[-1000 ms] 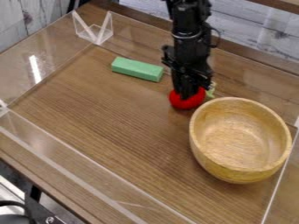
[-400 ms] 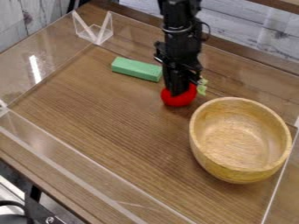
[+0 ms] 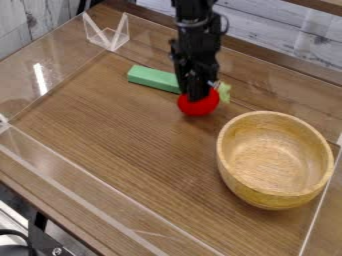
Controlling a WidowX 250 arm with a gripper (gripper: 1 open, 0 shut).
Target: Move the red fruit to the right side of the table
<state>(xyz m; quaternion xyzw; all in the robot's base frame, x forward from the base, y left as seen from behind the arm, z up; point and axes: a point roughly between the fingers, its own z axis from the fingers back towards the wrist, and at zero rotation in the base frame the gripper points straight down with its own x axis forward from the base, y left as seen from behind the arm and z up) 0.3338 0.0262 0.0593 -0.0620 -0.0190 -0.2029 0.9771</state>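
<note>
The red fruit point(image 3: 198, 105) is a small round toy with a pale green leafy top, sitting low over the brown wood-grain table point(image 3: 120, 140) just left of its back centre. My black gripper point(image 3: 197, 93) comes straight down onto it, its fingers shut on the fruit's upper half. The fruit's top is hidden between the fingers; only a bit of the leaf shows at its right.
A flat green block point(image 3: 154, 77) lies just left of the fruit, close to the gripper. A round wooden bowl point(image 3: 274, 158) stands at the front right. Low clear acrylic walls point(image 3: 80, 205) edge the table, and a clear stand point(image 3: 107, 33) sits at the back left.
The gripper has carried the red fruit to the left and slightly up in the picture, away from the bowl and toward the green block.
</note>
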